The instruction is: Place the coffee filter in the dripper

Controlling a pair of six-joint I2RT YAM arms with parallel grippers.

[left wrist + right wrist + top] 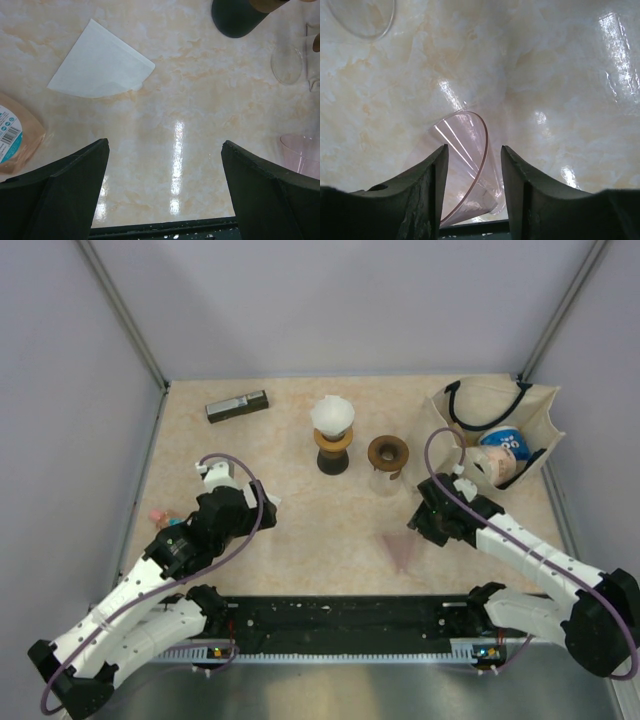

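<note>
The left gripper (164, 145) stands wide open, with the coffee filter (102, 62) lying flat just beyond it. The right gripper (473, 148) narrowly straddles the pink dripper (467, 175), which lies tipped on its side; whether it grips cannot be told. If squeezed, the smooth cone could slip away.

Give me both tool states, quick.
Left tool: open, empty; the coffee filter lies ahead of it.
Right tool: part open, with the pink dripper between its fingers; contact cannot be told.
</note>
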